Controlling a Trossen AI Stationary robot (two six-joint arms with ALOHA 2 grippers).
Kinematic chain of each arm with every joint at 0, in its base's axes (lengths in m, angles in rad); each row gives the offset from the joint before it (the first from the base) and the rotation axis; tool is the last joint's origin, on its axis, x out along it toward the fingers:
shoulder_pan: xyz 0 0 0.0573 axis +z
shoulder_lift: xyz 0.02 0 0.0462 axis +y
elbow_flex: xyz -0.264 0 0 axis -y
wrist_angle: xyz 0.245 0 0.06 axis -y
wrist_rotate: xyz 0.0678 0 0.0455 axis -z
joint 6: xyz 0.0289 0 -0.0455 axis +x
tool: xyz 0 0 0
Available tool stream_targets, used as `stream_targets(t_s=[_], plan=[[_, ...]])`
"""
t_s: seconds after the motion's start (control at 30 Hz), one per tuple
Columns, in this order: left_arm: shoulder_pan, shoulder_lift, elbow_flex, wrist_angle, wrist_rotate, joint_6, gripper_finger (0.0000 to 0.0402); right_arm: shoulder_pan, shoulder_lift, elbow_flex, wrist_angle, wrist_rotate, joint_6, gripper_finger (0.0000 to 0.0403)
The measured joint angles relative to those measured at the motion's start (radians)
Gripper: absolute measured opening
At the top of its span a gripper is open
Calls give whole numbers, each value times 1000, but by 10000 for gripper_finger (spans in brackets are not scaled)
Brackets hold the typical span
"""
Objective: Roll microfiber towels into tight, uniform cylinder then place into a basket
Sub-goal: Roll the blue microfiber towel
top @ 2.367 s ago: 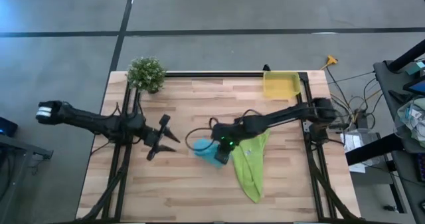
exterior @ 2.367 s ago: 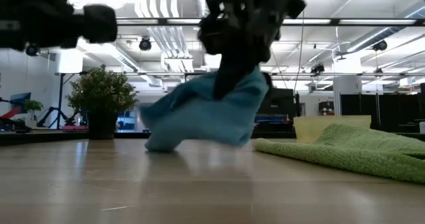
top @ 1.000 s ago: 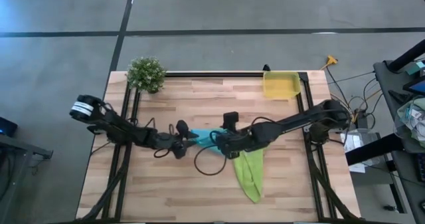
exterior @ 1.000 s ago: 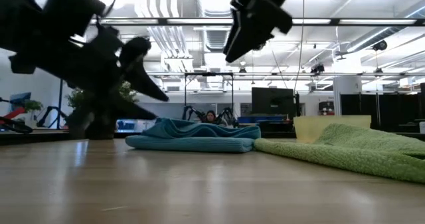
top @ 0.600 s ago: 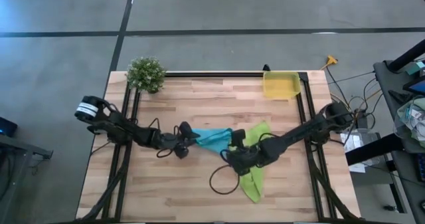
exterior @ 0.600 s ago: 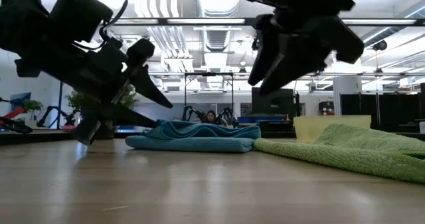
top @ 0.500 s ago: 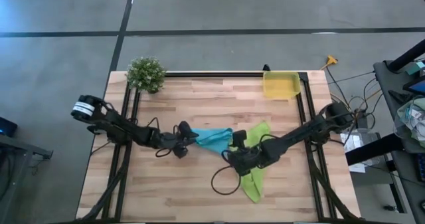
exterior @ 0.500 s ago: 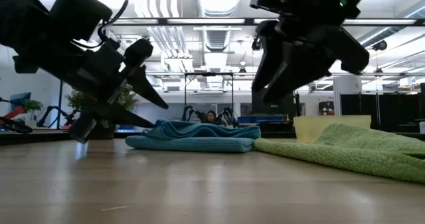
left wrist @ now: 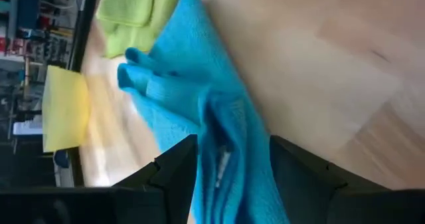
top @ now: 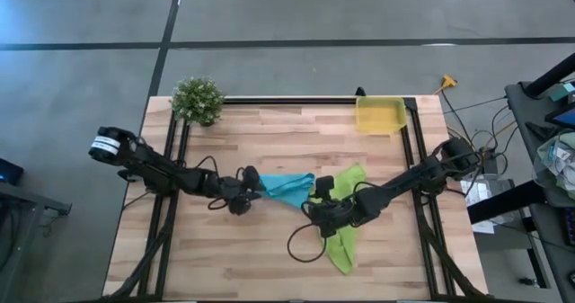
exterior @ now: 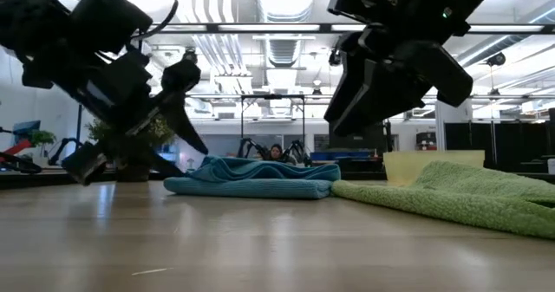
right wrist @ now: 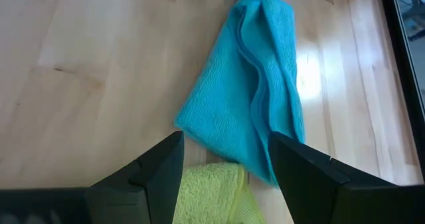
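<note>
Now, left gripper [top: 253, 181]: fingers spread, straddling one end of the blue towel [top: 289, 189].
Right gripper [top: 316, 198]: jaws apart, empty, hanging over the other end.
Green towel [top: 341, 231]: lying just beside the blue.
Basket [top: 379, 116]: far table edge, well apart.

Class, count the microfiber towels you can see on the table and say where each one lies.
2. The blue towel lies mid-table; the green towel lies beside it, toward the right arm's side.
</note>
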Motion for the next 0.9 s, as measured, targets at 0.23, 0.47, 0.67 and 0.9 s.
stream_targets(t_s=[0.23,0.47,0.67,0.9], plan=[[5,4,10,49,-70,-18,172,-1,0,0,1,0,-1,214],[5,63,37,29,-54,-25,172,0,0,0,3,-1,10,214],[5,162,93,51,-112,-25,172,0,0,-2,2,-1,18,214],[10,184,122,41,-177,-28,171,0,0,-14,2,-1,31,214]])
